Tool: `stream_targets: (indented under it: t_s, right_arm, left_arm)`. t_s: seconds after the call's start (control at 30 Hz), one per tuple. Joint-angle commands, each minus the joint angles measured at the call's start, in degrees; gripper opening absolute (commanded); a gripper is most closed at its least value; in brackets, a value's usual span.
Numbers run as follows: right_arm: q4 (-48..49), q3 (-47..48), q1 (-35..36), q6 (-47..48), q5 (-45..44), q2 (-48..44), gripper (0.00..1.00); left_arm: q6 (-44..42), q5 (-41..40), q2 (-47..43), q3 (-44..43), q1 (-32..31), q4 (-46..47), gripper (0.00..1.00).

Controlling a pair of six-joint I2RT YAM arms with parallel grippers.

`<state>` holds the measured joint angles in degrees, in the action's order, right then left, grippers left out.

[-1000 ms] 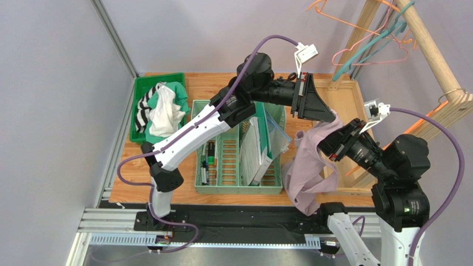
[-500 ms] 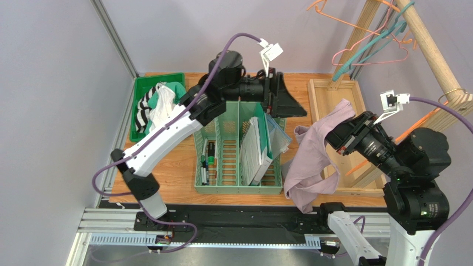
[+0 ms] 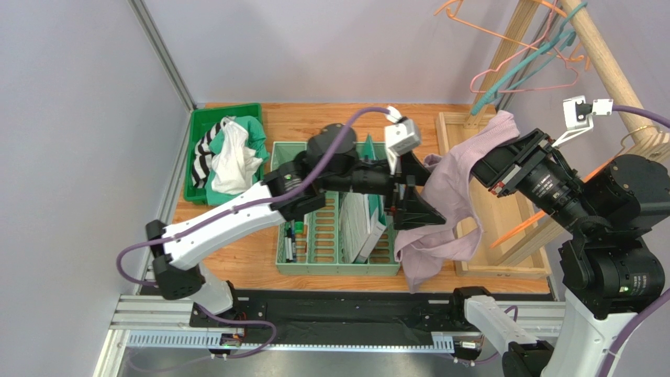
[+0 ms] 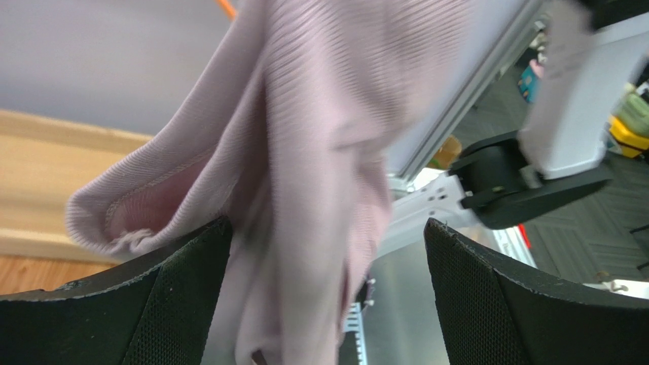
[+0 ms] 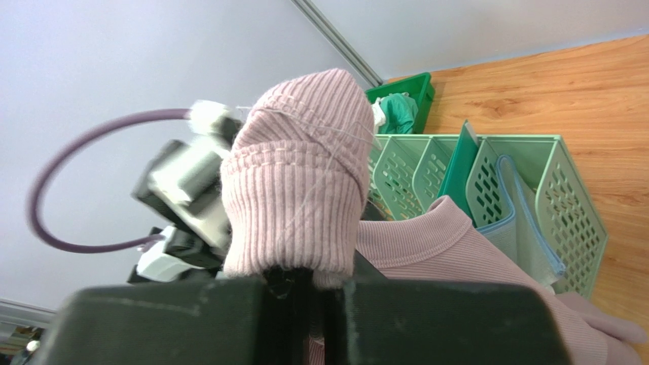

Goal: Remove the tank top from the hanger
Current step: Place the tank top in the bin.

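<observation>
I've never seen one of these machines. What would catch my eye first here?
A mauve tank top dangles in mid-air right of centre, pinched at its top by the right gripper. The left gripper is just to its left, jaws spread wide with the hanging cloth between them. Behind, at the top right, coloured hangers hang on a wooden rail.

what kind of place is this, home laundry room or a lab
Probably a robot test cell, not a home: bare grey panel walls, arms bolted to a metal rail, a wooden rack of hangers, a green bin of clothes.
</observation>
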<state>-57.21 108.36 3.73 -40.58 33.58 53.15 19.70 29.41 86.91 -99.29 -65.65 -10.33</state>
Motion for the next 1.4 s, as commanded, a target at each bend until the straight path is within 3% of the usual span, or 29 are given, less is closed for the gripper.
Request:
stream_targets:
  t_s: [0.0,0.17,0.23,0.27,0.3,0.33,0.37,0.4,0.43,0.63,0.73,0.83,1.1,1.37]
  right_arm:
    - [3.07,3.26,0.32,-3.8,1.92,0.12,0.0]
    - [3.6,4.58,0.23,-4.42,1.84,-0.5,0.0]
    - [4.12,4.5,0.32,-4.6,2.19,-0.76,0.0]
    - [4.21,4.23,0.32,-4.42,2.01,-1.02,0.0]
    - [4.21,3.97,0.32,-4.07,1.75,-1.29,0.0]
    - [4.21,3.71,0.32,-3.64,0.97,-1.55,0.0]
    - [4.21,3.53,0.32,-2.85,0.35,-2.16,0.0]
    - [4.13,3.27,0.32,-2.41,-0.35,-2.43,0.0]
    - [3.95,3.27,0.32,-1.88,-1.58,-2.69,0.01]
    - [0.44,3.79,0.32,3.48,-7.47,-4.28,0.44]
    - [-2.02,2.75,0.32,5.59,-10.19,-5.33,0.52]
    - [-3.08,0.99,0.4,7.09,-12.57,-7.0,0.66]
    - [-6.6,0.63,0.4,9.38,-12.67,-7.09,0.74]
    - [-8.35,-0.69,0.32,9.73,-8.98,-5.86,0.76]
  left_arm:
    - [-3.71,-1.19,5.62,-4.15,-2.11,2.24,0.99]
    - [-4.85,-6.81,8.8,-5.66,-3.26,0.92,0.99]
    - [-4.94,-6.21,9.5,-6.09,-3.26,0.23,0.85]
    - [-4.94,-4.9,9.68,-7.23,-3.35,-0.39,0.76]
    - [-4.76,-4.54,9.85,-7.67,-3.35,-1.09,0.43]
    - [-4.33,-4.36,9.68,-7.76,-3.35,-1.88,0.21]
    - [-4.06,-4.19,9.42,-7.68,-3.26,-2.32,0.07]
    - [-3.89,-3.92,8.89,-7.33,-3.26,-2.68,0.0]
    - [-3.54,-3.4,7.76,-7.07,-3.35,-3.2,0.0]
    - [-1.69,-2.25,3.27,-9.69,-2.91,-9.42,0.0]
    - [0.68,-1.64,2.74,-15.92,0.06,-13.74,0.0]
    - [5.68,0.82,2.74,-21.81,5.85,-15.59,0.0]
    - [11.31,2.76,0.98,-31.66,24.23,-16.3,0.0]
    - [21.68,10.57,5.02,-38.53,55.07,-16.67,0.0]
